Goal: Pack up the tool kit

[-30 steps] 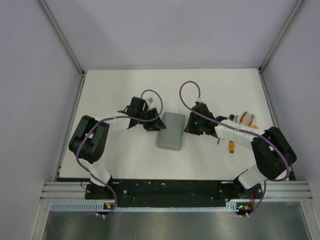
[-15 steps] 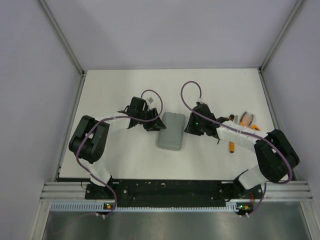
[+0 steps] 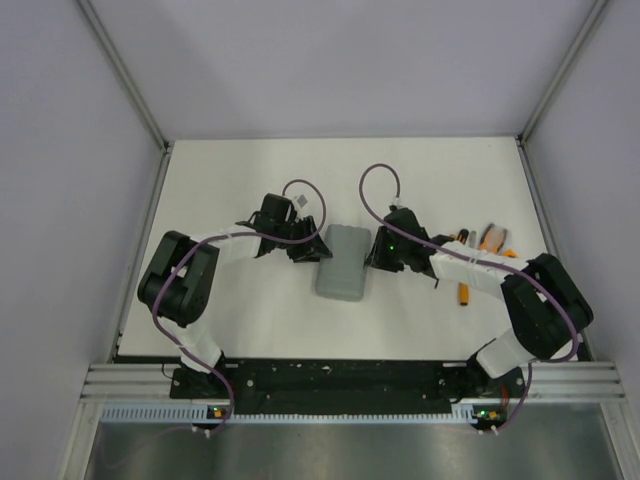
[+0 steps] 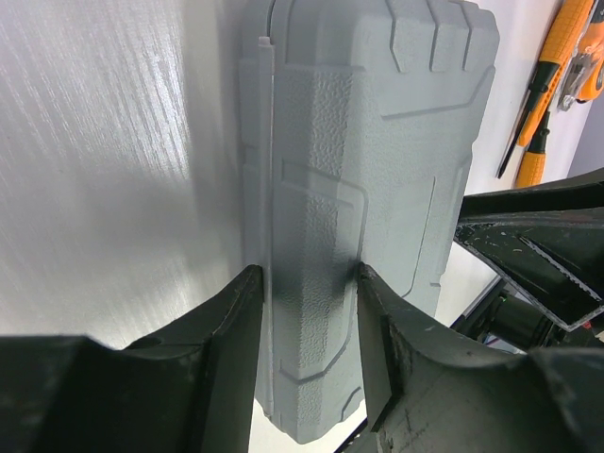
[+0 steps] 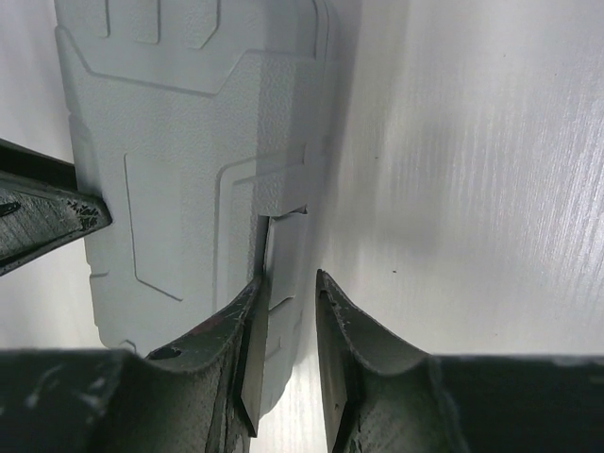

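Note:
The grey case (image 3: 342,262) of the tool kit lies closed on the white table between both arms. My left gripper (image 3: 312,250) clamps its left long edge; in the left wrist view both fingers of the left gripper (image 4: 307,274) press on the case (image 4: 359,189). At the right edge stands my right gripper (image 3: 372,255). The right wrist view shows the right gripper (image 5: 288,281) astride the case's latch (image 5: 283,255): one finger touches it, and a gap shows before the other. Orange-and-black tools (image 3: 482,243) lie loose at the right.
An orange screwdriver (image 3: 463,291) lies apart from the other tools, close to the right forearm. The loose tools (image 4: 557,66) also show in the left wrist view beyond the case. Grey walls close the table on three sides.
The right wrist has edged slightly toward the case. The left arm and the case have not moved.

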